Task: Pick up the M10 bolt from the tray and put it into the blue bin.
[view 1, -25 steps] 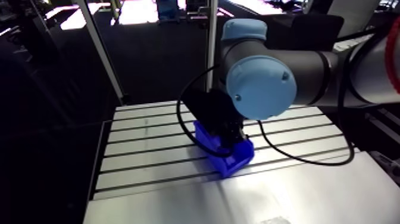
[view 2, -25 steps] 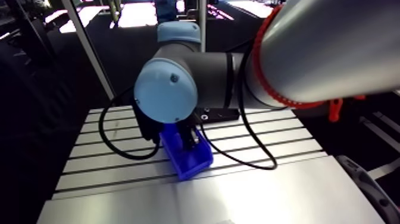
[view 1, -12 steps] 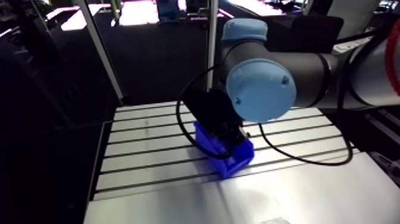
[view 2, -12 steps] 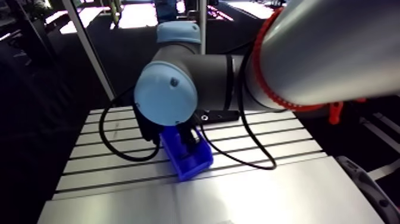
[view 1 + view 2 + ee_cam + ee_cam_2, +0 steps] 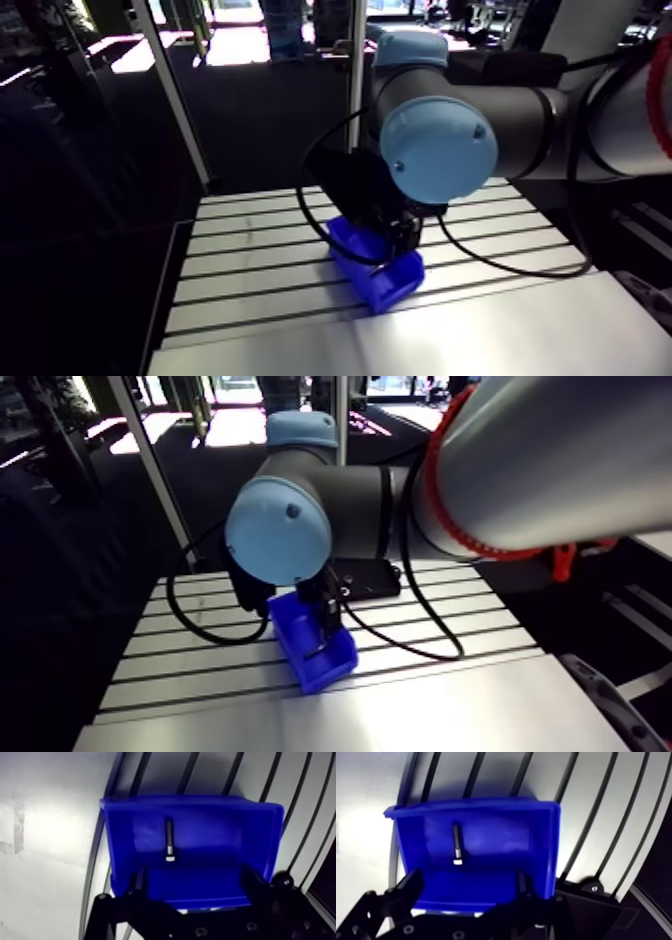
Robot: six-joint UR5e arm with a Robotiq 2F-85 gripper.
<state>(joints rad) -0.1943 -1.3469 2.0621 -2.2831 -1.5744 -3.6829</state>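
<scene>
The pincer is spread wide and holds nothing. Its two dark fingers stand well apart, just above the near rim of the blue bin, and the gap between them takes up about half of the bin's width.

The M10 bolt lies flat on the bin's floor, ahead of the pincer and clear of both fingers. Its head is turned toward the pincer and its shank points toward the bin's far wall. It lies closer to one side wall of the bin than to the other and touches neither.

In the arm view the pincer hangs down from the wrist over the bin's open top. The bin rests on the slotted part of the worktop and lies across its grooves. One of the bin's corners sits just beside the smooth, unslotted sheet that forms the near part of the worktop.
</scene>
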